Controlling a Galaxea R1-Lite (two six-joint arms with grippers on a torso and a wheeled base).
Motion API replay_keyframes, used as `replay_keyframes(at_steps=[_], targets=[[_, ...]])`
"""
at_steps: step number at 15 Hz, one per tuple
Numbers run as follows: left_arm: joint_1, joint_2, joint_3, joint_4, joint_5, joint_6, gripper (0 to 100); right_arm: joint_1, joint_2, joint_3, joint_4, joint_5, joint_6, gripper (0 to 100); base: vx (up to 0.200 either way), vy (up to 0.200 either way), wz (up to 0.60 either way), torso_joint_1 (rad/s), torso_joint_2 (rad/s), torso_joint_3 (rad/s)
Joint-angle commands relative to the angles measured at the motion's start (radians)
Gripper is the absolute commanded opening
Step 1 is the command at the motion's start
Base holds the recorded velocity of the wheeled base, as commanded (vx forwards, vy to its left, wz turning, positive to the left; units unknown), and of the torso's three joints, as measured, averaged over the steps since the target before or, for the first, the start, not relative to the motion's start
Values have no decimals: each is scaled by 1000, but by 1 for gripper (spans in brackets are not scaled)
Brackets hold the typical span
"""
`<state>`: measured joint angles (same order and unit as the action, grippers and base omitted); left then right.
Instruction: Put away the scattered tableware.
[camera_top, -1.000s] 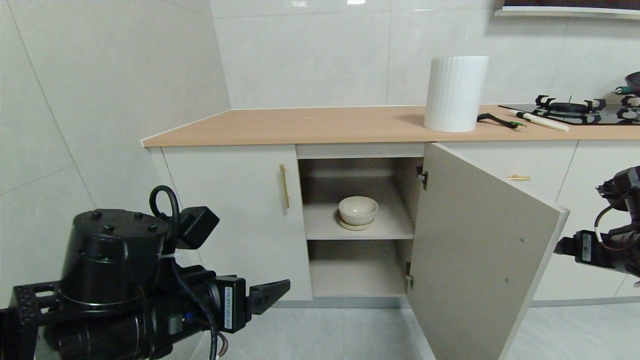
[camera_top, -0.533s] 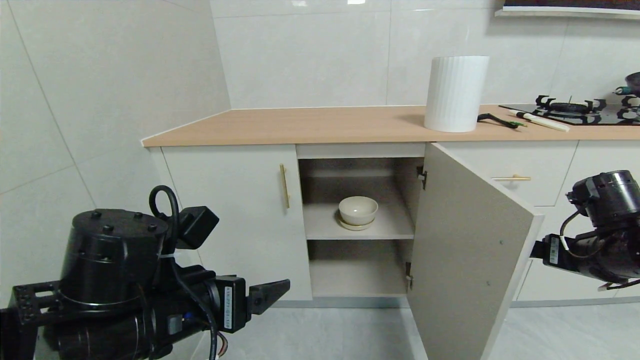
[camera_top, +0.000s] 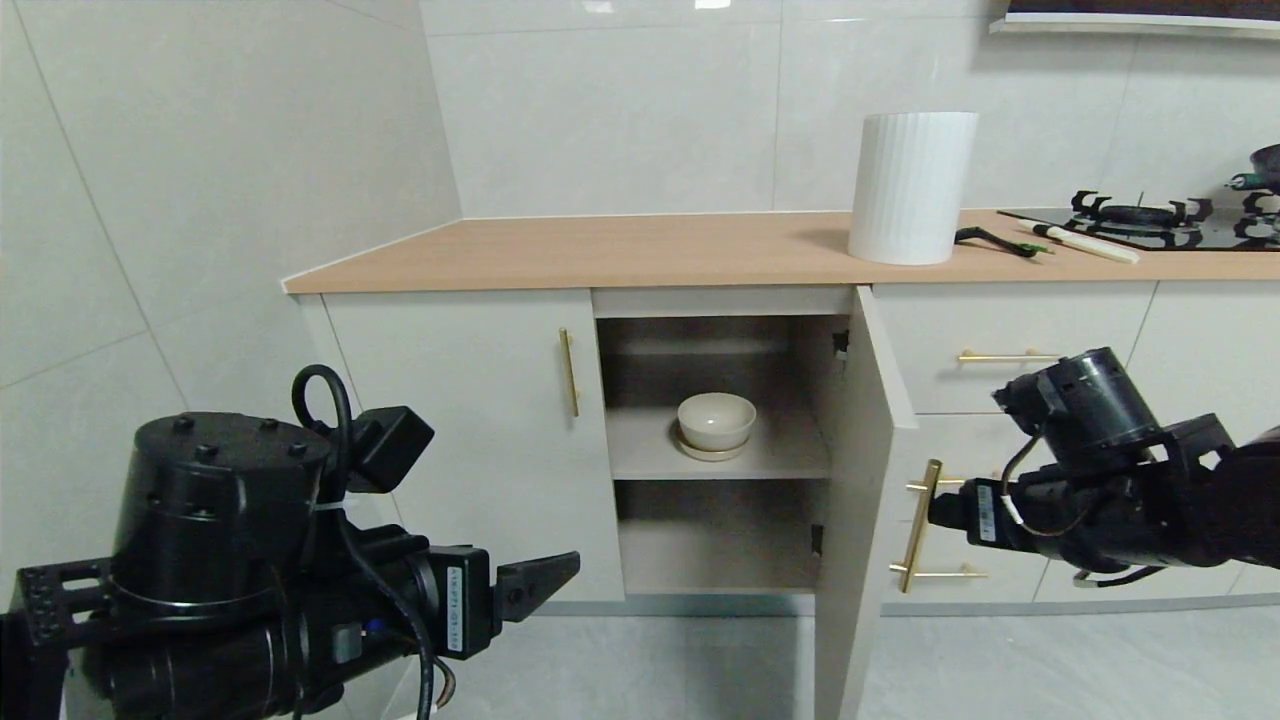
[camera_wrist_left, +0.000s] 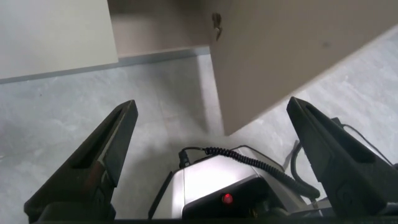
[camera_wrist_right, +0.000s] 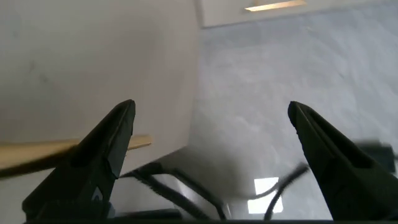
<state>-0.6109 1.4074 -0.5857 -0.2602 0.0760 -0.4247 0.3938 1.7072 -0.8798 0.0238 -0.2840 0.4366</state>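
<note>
Tableware sits inside the cupboard: a pale bowl rests on a small saucer on the cupboard's upper shelf, a little left of the shelf's middle. The cupboard's door stands swung out on its right-hand hinges, turned nearly edge-on in the head view, with a long brass handle on its outer face. The right claw is at that outer face, just beside the handle. Its black fingers are spread wide with nothing between them, and I cannot tell whether one touches the handle. The left claw hangs low, out in front and to the left of the cupboard's opening, well apart from the bowl. Its fingers are likewise spread wide and hold nothing, and beyond them lie the grey floor and the door's lower corner. Over the cupboard runs the wooden bench. On it, above the cupboard's right edge, a tall white ribbed canister stands upright. Farther to the right of the cupboard, a black gas hob is set into the bench.
</note>
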Motion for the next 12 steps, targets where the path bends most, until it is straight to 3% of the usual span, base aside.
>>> replay_keyframes(at_steps=[1, 4, 8, 12], targets=[[5, 1, -2, -1, 1, 0, 100, 68, 146, -130, 1, 0, -9, 100, 0, 0, 0, 0, 0, 0], [5, -1, -3, -21, 1, -2, 100, 88, 252, -248, 1, 49, -4, 100, 0, 0, 0, 0, 0, 0], [5, 7, 1, -47, 1, 0, 100, 88, 327, -285, -18, 108, 1, 100, 0, 0, 0, 0, 0, 0], [5, 15, 3, -47, 2, 0, 100, 89, 388, -278, -189, 109, 36, 100, 0, 0, 0, 0, 0, 0]])
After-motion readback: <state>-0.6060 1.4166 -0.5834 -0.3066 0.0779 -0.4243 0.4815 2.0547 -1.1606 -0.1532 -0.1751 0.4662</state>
